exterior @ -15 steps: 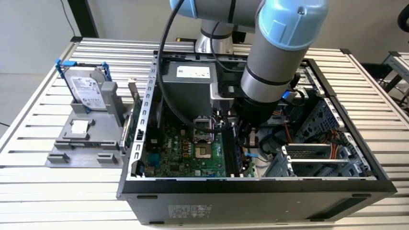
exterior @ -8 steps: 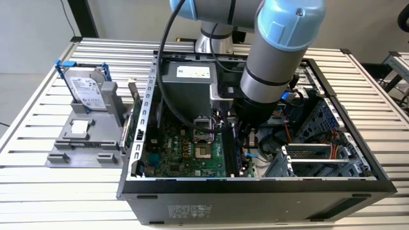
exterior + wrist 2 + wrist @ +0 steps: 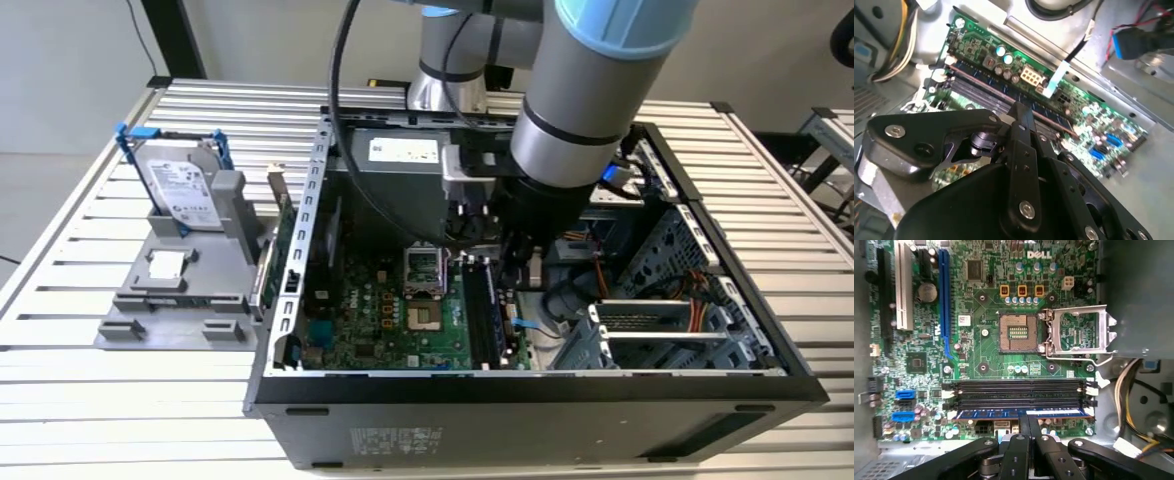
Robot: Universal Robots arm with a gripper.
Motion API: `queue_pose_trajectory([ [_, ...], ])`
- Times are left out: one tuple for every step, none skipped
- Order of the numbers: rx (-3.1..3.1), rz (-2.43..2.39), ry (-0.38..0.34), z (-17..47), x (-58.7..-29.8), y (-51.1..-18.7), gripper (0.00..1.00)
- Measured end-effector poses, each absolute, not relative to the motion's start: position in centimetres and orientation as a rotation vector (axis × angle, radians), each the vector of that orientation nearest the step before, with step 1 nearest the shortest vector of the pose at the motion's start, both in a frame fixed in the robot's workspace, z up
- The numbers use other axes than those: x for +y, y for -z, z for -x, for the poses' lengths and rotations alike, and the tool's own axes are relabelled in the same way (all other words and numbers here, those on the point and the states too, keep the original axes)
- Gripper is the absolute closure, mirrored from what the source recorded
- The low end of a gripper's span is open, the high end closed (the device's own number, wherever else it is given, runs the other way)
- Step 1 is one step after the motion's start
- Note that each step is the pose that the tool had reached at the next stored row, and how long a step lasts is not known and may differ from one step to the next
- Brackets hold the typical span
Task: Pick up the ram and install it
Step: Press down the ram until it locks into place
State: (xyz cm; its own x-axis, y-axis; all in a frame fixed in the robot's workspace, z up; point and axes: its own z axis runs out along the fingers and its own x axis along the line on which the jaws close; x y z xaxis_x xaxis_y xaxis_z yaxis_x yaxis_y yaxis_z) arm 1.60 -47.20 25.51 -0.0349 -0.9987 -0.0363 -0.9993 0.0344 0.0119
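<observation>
The ram [image 3: 984, 413], a long thin stick with a blue strip along it, sits at the slot of the memory bank [image 3: 1019, 390] that lies nearest the case wall. My gripper [image 3: 1030, 420] is shut on its middle, the two black fingers pressed close together over its top edge. In the second wrist view the gripper [image 3: 1021, 114] meets the ram [image 3: 1054, 122] where its brownish edge runs along the slots. In the exterior view the gripper [image 3: 514, 262] reaches down inside the open computer case [image 3: 534, 395] beside the motherboard [image 3: 387, 310].
An open processor socket [image 3: 1019, 332] and its raised metal frame [image 3: 1079, 335] lie beyond the memory slots. Cable bundles [image 3: 1139, 390] hang near the slots' end. Outside the case, a hard drive with blue rails [image 3: 184, 185] stands on a grey fixture [image 3: 174, 295].
</observation>
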Motion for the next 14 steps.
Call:
queue_pose_trajectory([
  [2.246, 2.17, -0.053, -1.6, -47.2, -26.0, 1.0],
  [2.246, 2.17, -0.053, -1.6, -47.2, -26.4, 1.0],
  [2.246, 2.17, -0.053, -1.6, -47.2, -26.9, 1.0],
  [2.246, 2.17, -0.053, -1.6, -47.2, -27.3, 1.0],
  [2.246, 2.17, -0.053, -1.6, -47.2, -27.8, 1.0],
  [2.246, 2.17, -0.053, -1.6, -47.2, -28.2, 1.0],
  [2.246, 2.17, -0.053, -1.6, -47.2, -28.7, 1.0],
  [2.247, 2.17, -0.053, -1.6, -47.2, -29.1, 1.0],
  [2.246, 2.17, -0.053, -1.6, -47.2, -29.6, 1.0],
  [2.247, 2.17, -0.053, -1.6, -47.2, -30.0, 1.0],
  [2.246, 2.17, -0.053, -1.6, -47.2, -30.4, 1.0],
  [2.246, 2.17, -0.053, -1.6, -47.2, -30.5, 1.0],
  [2.246, 2.17, -0.053, -1.6, -47.2, -30.5, 1.0],
  [2.246, 2.17, -0.053, -1.6, -47.2, -30.5, 1.0],
])
